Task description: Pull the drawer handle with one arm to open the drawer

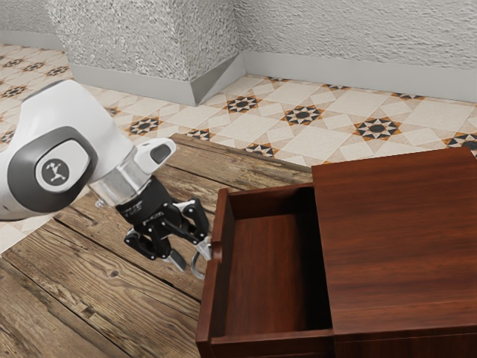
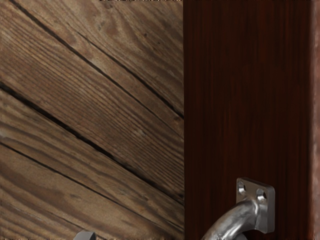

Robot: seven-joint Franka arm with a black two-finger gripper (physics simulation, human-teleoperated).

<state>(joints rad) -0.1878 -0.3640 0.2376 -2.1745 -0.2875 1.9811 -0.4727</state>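
Status: the drawer (image 1: 262, 277) stands pulled well out of the dark red-brown cabinet (image 1: 395, 246), its hollow interior exposed toward the exterior view's left. The metal drawer handle (image 1: 198, 265) sits on the outer face of the drawer front. The black gripper (image 1: 190, 250) is right at this handle, at the end of the white arm (image 1: 59, 156) that enters from the exterior view's left. Whether the gripper clamps the handle cannot be determined. In the wrist view, the handle's curved tube and two-screw mounting plate (image 2: 255, 201) lie against the dark drawer front (image 2: 245, 100), close to the hand. The cabinet rests on weathered wooden planks (image 1: 89, 298), with a patterned tile floor (image 1: 328, 119) beyond.
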